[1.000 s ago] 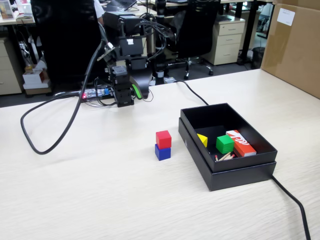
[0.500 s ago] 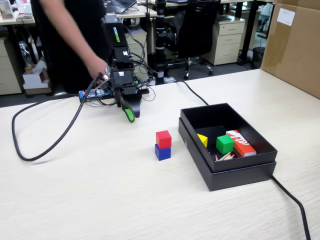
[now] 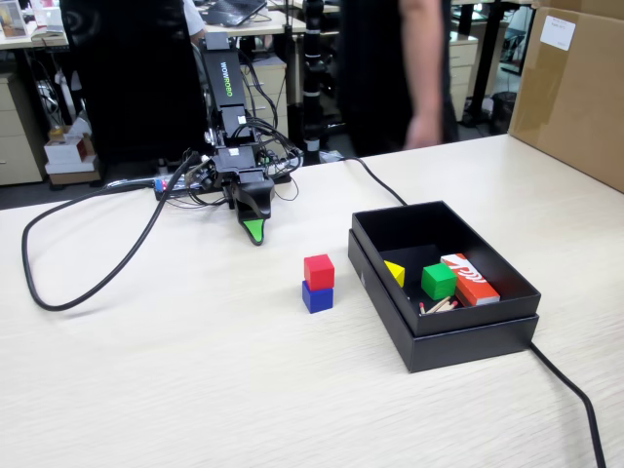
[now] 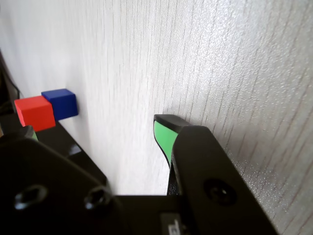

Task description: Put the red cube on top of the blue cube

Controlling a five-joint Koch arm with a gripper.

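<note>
The red cube (image 3: 319,270) sits on top of the blue cube (image 3: 317,297) near the middle of the light wooden table. In the wrist view the red cube (image 4: 34,112) and the blue cube (image 4: 61,104) touch at the far left edge. My gripper (image 3: 255,234) rests low over the table by the arm's base, up and left of the stack and well apart from it. In the wrist view my gripper (image 4: 95,132) stands open with bare table between the green-padded fingers (image 4: 164,138). It holds nothing.
A black open box (image 3: 444,327) right of the stack holds a green cube (image 3: 438,281), a yellow piece (image 3: 394,272), a red-orange and white carton (image 3: 469,278) and small sticks. A black cable (image 3: 88,283) loops at the left. A cardboard box (image 3: 575,88) stands at the right. A person (image 3: 400,68) stands behind the table.
</note>
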